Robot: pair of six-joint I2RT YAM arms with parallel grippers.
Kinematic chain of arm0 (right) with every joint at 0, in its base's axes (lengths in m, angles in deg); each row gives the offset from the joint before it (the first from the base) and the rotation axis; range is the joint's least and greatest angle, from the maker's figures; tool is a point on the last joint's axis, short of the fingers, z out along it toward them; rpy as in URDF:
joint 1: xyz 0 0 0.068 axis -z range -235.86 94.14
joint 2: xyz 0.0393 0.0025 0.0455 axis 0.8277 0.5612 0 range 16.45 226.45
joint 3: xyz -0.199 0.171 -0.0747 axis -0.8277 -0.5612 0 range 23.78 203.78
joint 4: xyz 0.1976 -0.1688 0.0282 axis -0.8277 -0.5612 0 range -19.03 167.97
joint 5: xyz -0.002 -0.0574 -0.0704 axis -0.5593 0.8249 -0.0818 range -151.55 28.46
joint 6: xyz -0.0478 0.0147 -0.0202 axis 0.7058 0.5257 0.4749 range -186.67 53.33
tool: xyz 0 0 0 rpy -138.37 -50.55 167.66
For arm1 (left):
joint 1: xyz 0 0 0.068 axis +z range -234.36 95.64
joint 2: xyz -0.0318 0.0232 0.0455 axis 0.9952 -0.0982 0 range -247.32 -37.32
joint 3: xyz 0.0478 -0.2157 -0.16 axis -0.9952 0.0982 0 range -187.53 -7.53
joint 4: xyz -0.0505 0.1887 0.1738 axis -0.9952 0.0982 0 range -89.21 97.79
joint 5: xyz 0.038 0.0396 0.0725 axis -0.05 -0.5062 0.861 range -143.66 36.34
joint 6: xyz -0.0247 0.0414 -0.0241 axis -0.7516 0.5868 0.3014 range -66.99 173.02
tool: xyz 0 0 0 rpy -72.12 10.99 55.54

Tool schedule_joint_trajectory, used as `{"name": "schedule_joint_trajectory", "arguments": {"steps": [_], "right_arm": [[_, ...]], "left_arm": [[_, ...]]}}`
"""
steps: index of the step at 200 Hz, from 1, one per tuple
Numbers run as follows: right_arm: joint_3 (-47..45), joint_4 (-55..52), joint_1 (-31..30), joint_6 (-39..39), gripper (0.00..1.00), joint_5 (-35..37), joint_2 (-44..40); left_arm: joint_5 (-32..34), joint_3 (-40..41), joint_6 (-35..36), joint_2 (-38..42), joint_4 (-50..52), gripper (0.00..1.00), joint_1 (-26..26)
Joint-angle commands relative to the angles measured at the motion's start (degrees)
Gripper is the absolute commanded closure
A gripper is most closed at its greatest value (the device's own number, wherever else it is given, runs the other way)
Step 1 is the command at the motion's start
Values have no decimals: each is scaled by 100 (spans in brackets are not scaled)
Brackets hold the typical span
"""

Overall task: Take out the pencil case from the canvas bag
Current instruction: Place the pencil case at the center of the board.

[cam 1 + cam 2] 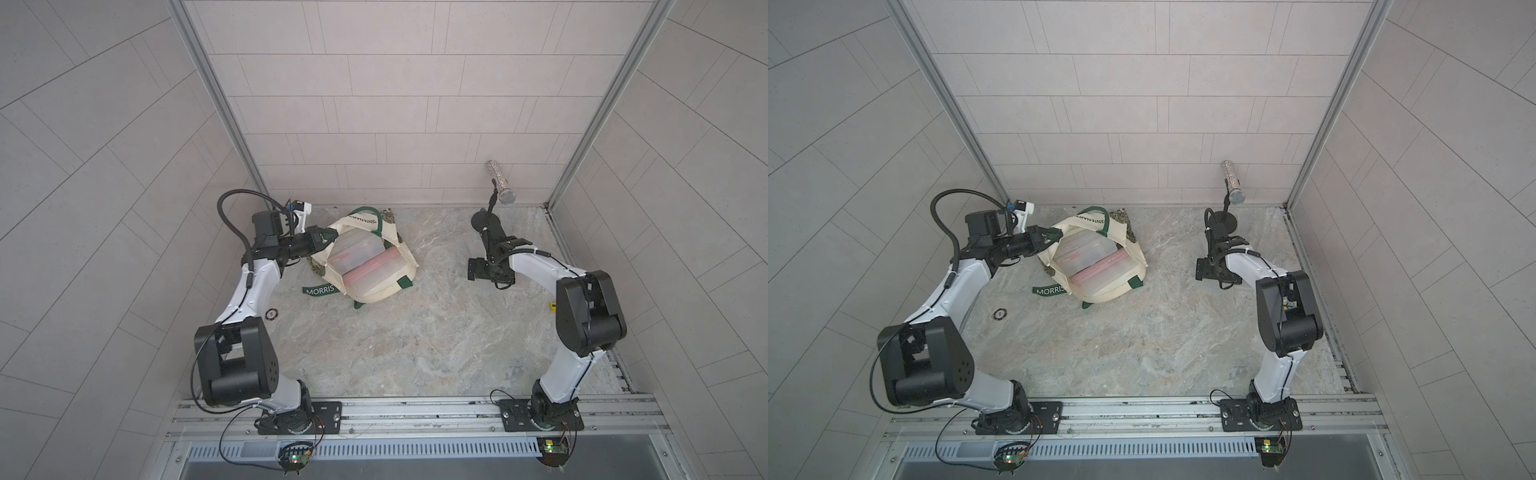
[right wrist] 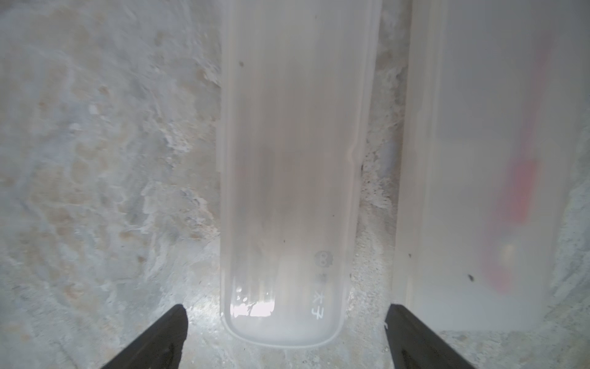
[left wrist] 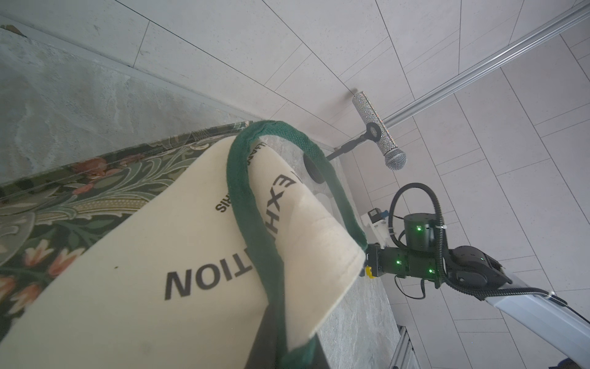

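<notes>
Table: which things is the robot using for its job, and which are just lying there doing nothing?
Job things:
canvas bag, strap pinched by the left gripper
clear pencil cases inside it
two pencil cases on the table, below the open right gripper

Lying about:
sparkly microphone on its stand
small dark ring

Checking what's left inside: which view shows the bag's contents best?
Both top views: they look down into the open bag at translucent cases with pink inside. The left wrist view shows only its outside and green strap; the right wrist view shows no bag.
</notes>
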Motion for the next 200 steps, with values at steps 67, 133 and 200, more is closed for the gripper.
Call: {"name": "schedule_joint_trajectory", "arguments": {"steps": [67,133,200], "right_arm": [[-1256,2161,-766,-451,0,-407,-1925],[-1417,3405,-2201,-358,0,-103,-2238],[-1426,4795,-3298,-244,0,184,-1804]], "left_arm": [[-124,34,-72,208,-366,100,45],[-155,35,-138,199,-403,100,47],[-142,52,-141,191,-412,100,38]]}}
